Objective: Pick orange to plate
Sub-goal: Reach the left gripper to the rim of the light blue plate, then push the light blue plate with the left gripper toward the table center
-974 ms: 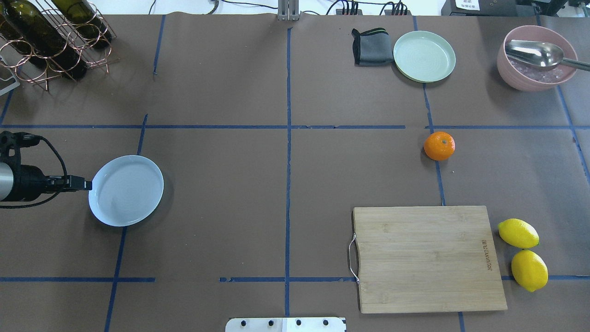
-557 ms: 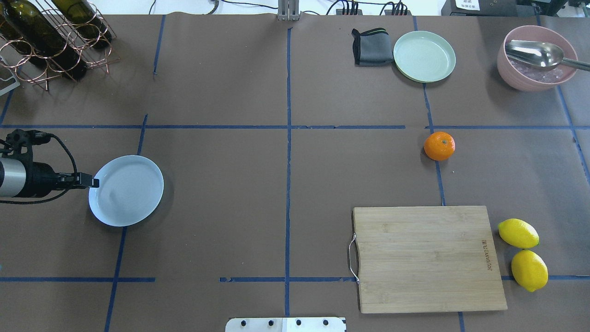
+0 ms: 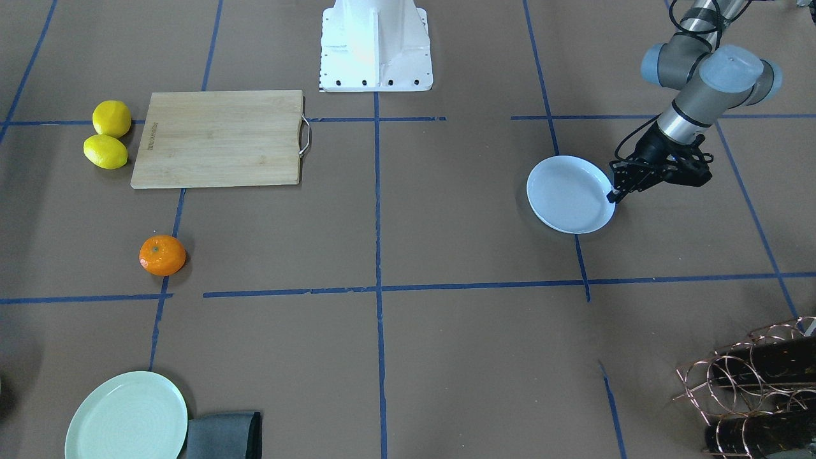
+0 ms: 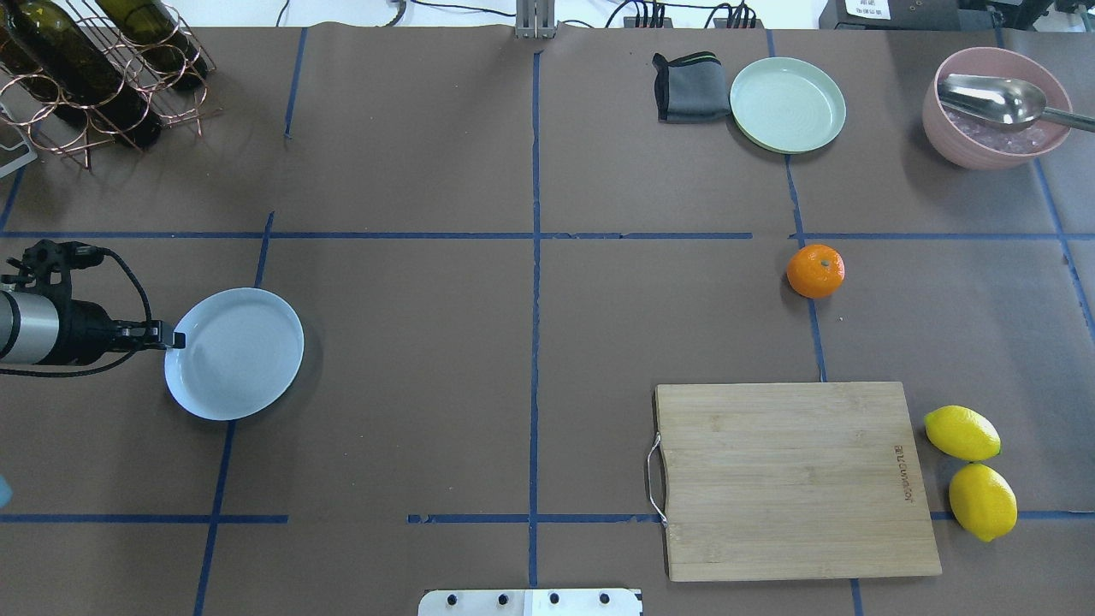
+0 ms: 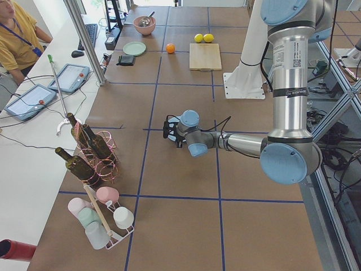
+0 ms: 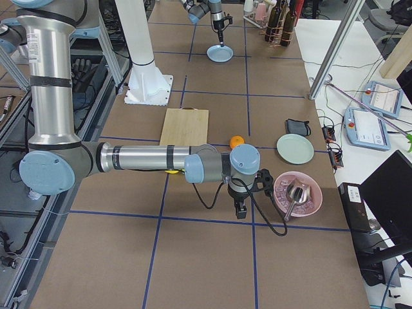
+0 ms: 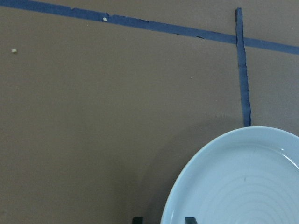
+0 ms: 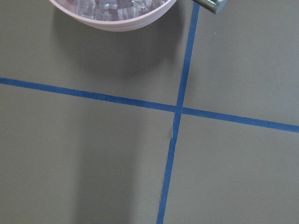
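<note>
The orange (image 4: 815,270) rests on the brown table right of centre, just above the cutting board, with no gripper near it; the front view has this orange (image 3: 162,255) at its left. Far to the left lies the pale bluish-white plate (image 4: 235,352). My left gripper (image 4: 177,340) is at that plate's left rim. In the left wrist view its two dark fingertips (image 7: 189,220) stand apart on either side of the plate's rim (image 7: 196,163), open. My right gripper (image 6: 239,210) shows only in the exterior right view, hanging beside the pink bowl; I cannot tell its state.
A wooden cutting board (image 4: 796,479) lies at the front right with two lemons (image 4: 962,432) beside it. At the back right are a light green plate (image 4: 787,104), a folded grey cloth (image 4: 684,85) and a pink bowl (image 4: 997,107) with a spoon. A wine rack (image 4: 94,68) fills the back left corner.
My left gripper has slid to the right, up to the plate's left rim. The plate and the orange have stayed where they were.
</note>
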`<state>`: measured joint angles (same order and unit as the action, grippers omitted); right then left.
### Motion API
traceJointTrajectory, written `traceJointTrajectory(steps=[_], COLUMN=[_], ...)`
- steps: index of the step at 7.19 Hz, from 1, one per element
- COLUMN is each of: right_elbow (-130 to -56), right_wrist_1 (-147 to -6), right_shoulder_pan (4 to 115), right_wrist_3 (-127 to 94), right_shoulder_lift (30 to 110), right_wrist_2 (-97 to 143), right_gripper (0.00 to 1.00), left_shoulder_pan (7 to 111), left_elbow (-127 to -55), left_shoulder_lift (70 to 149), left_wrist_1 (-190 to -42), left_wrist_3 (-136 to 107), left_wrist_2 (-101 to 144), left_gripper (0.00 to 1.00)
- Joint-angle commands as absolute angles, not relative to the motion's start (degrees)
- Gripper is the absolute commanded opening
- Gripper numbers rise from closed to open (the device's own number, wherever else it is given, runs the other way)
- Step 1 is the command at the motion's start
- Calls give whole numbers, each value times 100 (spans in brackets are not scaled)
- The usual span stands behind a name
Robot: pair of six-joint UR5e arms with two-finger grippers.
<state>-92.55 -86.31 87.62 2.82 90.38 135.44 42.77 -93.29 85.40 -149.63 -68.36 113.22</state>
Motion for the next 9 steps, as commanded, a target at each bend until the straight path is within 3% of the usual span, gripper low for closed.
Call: traceJointTrajectory(steps=[1, 3, 7, 9], right_elbow=[-9264, -9255, -9281, -9281], right_wrist_1=[-8631, -8631, -8631, -8631], right_shoulder_pan=[8754, 8763, 8754, 8763], right_wrist_3=[272, 264, 264, 255], right_shoulder_lift=[9035, 9035, 9035, 9035], right_wrist_2=[13544, 13544, 13562, 13553], right_gripper=[100, 100, 100, 100], left_shoulder_pan=[4298, 4298, 4281, 3529], left_elbow=[-9526, -9808, -9538, -8827], left_shoulder_lift=[8534, 8656, 10848, 11985], left_wrist_1=[-14985, -14715, -13012, -12814], left_wrist_3=[-6776, -6855, -7644, -8661], left_wrist_2=[11382, 11382, 10928, 10506], left_gripper=[0, 0, 0, 0])
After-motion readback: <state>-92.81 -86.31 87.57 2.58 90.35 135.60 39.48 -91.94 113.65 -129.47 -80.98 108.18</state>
